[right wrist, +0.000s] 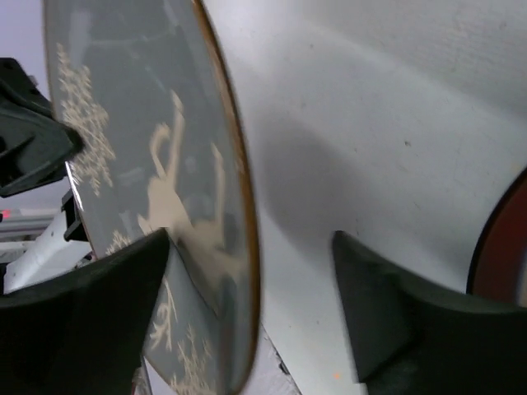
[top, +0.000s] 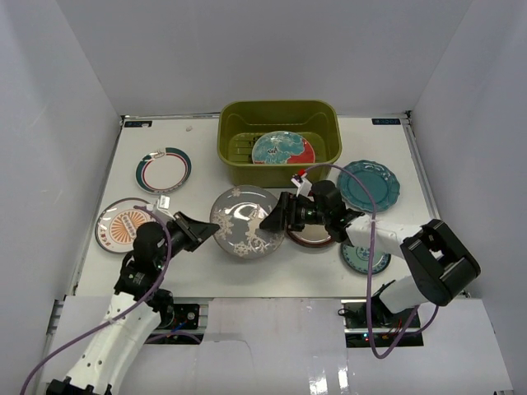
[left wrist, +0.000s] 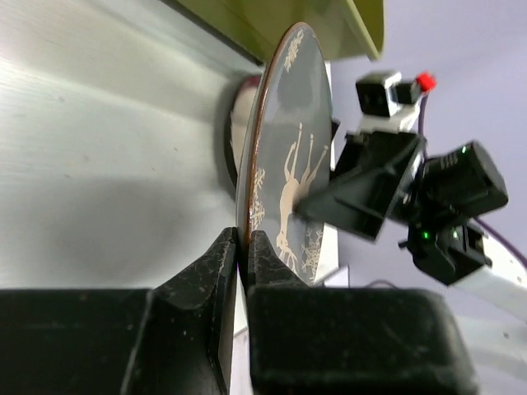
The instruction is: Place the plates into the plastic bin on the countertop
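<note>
The grey plate (top: 240, 216) with a pale deer pattern is tilted up off the countertop (top: 198, 152). My left gripper (top: 207, 228) is shut on its left rim; the left wrist view shows the jaws (left wrist: 244, 247) pinching the plate's edge (left wrist: 288, 156). My right gripper (top: 270, 220) is open, its fingers straddling the plate's right rim (right wrist: 140, 148) and closing. The olive-green bin (top: 280, 111) stands behind and holds a red-teal floral plate (top: 282, 150). A dark red plate (top: 313, 237) lies under my right arm.
A white striped-rim plate (top: 163, 169) and an orange-patterned plate (top: 122, 227) lie at the left. A teal scalloped plate (top: 368, 184) and a small teal plate (top: 361, 258) lie at the right. White walls enclose the table.
</note>
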Controlling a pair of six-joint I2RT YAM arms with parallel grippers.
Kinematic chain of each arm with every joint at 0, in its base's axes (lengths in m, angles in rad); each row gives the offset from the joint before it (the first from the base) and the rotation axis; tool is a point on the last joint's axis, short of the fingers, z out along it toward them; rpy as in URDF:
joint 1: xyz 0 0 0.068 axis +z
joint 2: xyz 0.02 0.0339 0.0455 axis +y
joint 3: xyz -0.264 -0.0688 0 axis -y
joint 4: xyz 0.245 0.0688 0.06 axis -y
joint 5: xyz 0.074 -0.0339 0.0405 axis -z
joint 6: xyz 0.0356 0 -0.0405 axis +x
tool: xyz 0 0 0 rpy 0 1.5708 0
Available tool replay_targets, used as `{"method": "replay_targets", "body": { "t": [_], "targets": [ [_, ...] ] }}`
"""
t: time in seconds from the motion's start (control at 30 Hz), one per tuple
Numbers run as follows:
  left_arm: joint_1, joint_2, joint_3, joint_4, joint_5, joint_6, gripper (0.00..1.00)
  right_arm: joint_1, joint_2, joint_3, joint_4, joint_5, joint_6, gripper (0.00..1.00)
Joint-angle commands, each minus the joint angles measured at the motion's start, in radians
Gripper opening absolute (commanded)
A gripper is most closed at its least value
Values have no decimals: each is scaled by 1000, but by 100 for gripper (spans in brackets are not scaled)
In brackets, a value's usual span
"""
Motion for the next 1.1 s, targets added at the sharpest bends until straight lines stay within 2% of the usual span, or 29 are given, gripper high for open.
{"method": "replay_targets", "body": {
  "t": [0.0,0.03,0.07,0.13,0.17,0.23,0.27,0.33,0.37,0.43,0.53,0.57,0.7,0.93,1.07],
  "targets": [
    [-3,34,76,199,153,-22,0,-10,-14,46,99,-26,19,75],
    [-3,43,86,225,160,-19,0,-19,-20,46,110,-23,35,41],
    [-3,67,96,227,165,-2,7,-22,-41,44,113,-19,42,28],
    [-3,98,152,201,151,42,35,-41,-75,41,114,15,53,8],
    [-3,118,180,181,145,73,63,-47,-118,50,111,29,50,8],
    [-3,193,267,108,135,176,78,-74,-152,99,72,53,24,8],
    [-3,221,293,80,127,234,84,-88,-173,186,-8,61,-23,8],
    [-3,290,327,31,116,279,87,-129,-177,294,-92,102,-83,8],
    [-3,310,338,17,110,294,87,-146,-160,410,-164,130,-135,8],
    [-3,342,329,17,114,303,88,-203,-106,518,-208,138,-161,8],
    [-5,398,279,46,160,296,88,-272,7,757,-275,196,-210,8],
    [-5,417,268,55,179,291,88,-283,39,757,-290,196,-227,8],
    [-23,506,228,148,243,254,88,-300,193,976,-352,285,-304,8],
    [-92,672,266,214,233,239,89,-344,420,1179,-415,255,-284,8],
    [-190,811,309,230,181,247,89,-361,475,1190,-416,224,-263,8]
  ]
}}
